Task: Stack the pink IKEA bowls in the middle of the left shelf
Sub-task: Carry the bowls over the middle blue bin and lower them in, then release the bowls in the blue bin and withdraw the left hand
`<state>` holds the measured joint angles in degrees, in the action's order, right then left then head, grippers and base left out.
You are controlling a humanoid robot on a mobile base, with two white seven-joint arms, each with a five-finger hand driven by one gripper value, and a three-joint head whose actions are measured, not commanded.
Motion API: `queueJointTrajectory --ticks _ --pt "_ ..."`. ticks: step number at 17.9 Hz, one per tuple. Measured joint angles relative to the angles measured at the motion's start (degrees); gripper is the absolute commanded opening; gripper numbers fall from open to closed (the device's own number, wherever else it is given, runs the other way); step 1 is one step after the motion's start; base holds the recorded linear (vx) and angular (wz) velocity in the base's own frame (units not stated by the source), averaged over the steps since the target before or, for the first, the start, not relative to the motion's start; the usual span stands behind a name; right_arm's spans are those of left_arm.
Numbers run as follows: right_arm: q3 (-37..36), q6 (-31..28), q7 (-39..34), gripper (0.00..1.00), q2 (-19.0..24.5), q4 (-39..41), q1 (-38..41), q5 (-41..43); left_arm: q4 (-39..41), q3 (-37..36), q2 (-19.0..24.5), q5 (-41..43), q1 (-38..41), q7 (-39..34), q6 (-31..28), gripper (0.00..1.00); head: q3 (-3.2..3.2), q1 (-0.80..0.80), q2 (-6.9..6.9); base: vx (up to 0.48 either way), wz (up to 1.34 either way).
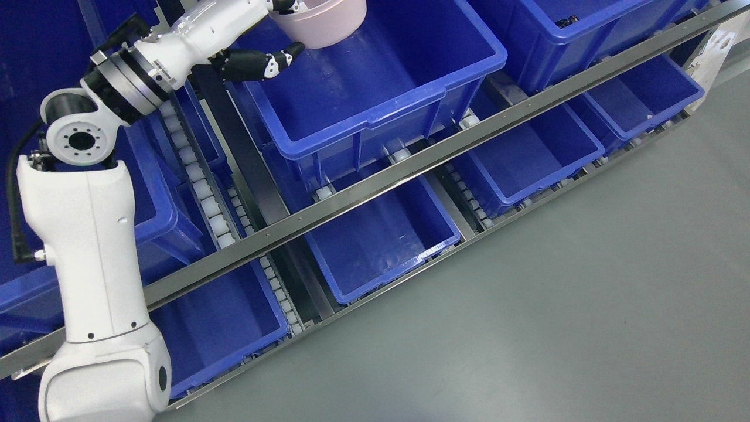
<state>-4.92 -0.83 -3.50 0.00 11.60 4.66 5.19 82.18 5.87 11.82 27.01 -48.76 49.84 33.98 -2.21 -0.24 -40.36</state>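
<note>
A: Start nearest the camera. What was there?

B: Grey floor (556, 305), then the shelf's long metal rail (410, 164) running diagonally across. Take that rail as the landmark. Just below it sat a row of empty blue bins (381, 240) on the lower level.

A: And the robot's arm?

B: The left arm (94, 252) rose from the bottom left corner, crossed over the rail and reached up beyond it.

A: Above the rail?

B: A large blue bin (375, 76) on white rollers, directly behind the rail's middle stretch, with more blue bins to its right.

A: Where was the pink bowl (322, 23)?

B: At the top edge, farthest from the rail, over the large bin's back left corner, partly cut off by the frame.

A: Was it grasped?

B: Yes. The left hand (275, 35) was closed on it, one dark finger (263, 63) pressed under its side and another at the rim. The right hand was out of sight.
</note>
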Motion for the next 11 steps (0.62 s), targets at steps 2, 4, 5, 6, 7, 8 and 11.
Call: queueJointTrajectory --ticks 2,4,5,6,7,8,11 --pt "0.00 0.00 0.00 1.00 0.00 0.00 0.00 0.00 -1.25 -0.55 -0.42 1.18 -0.78 0.00 0.00 0.13 0.00 0.00 0.00 -0.019 0.00" --pt "0.00 0.00 0.00 1.00 0.00 0.00 0.00 0.00 -2.35 -1.50 -0.83 2.08 -1.25 0.00 0.00 0.14 0.00 0.00 0.00 -0.011 0.05" --pt "0.00 0.00 0.00 1.00 0.00 0.00 0.00 0.00 -2.90 -1.93 -1.01 2.56 -1.39 -0.01 -0.01 0.14 0.00 0.00 0.00 -0.005 0.06" --pt "0.00 0.00 0.00 1.00 0.00 0.00 0.00 0.00 -3.40 -2.35 -1.22 2.96 -1.51 -0.02 -0.03 0.16 0.00 0.00 0.00 -0.005 0.06" --pt "0.00 0.00 0.00 1.00 0.00 0.00 0.00 0.00 -3.77 -2.63 -1.41 3.27 -1.60 -0.08 -0.03 0.18 0.00 0.00 0.00 0.000 0.00" --pt "0.00 0.00 0.00 1.00 0.00 0.00 0.00 0.00 -4.15 -2.90 -1.65 3.54 -1.67 -0.13 -0.04 0.20 0.00 0.00 0.00 0.000 0.00" --pt "0.00 0.00 -0.03 1.00 0.00 0.00 0.00 0.00 -5.11 -3.38 -2.19 4.11 -1.85 -1.01 -0.05 0.30 0.00 0.00 0.00 0.000 0.00"
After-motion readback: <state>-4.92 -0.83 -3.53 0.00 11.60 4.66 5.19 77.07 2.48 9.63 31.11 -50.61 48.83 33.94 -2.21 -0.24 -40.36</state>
